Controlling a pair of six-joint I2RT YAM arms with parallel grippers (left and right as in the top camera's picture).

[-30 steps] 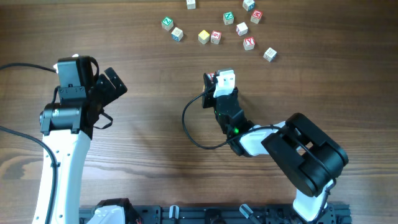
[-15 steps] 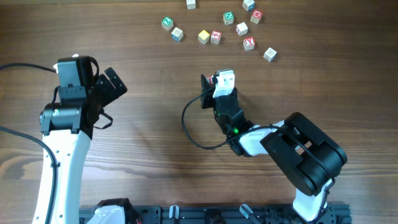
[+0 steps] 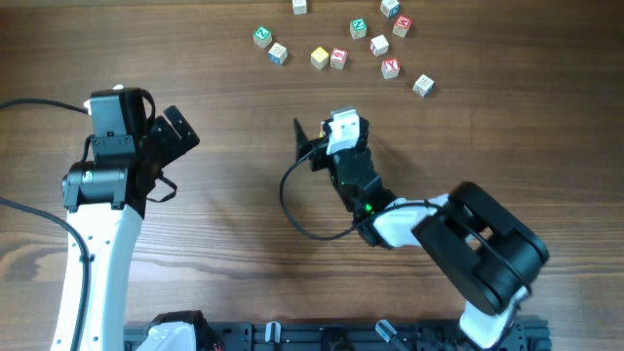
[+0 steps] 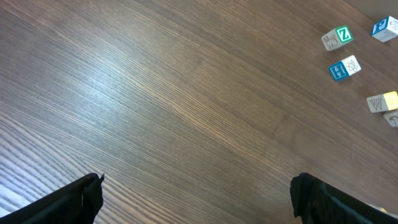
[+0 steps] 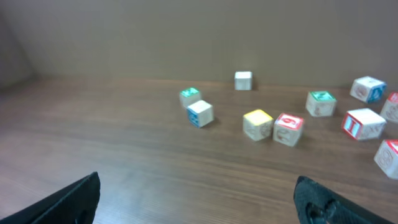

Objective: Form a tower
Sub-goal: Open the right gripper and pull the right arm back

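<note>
Opening wide just now, right fingers hold nothing; left fingers also spread, empty. Tower not visible, maybe hidden under right arm. Alphabet cubes lie loose near bench far edge, so the release can't be checked.

right wrist view | loose cubes blurred | lower-right cube cropped

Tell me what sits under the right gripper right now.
From overhead, the right gripper covers that spot, so anything directly beneath it is hidden. Its wrist camera shows only bare table between the open fingers, with loose alphabet cubes beyond.
</note>
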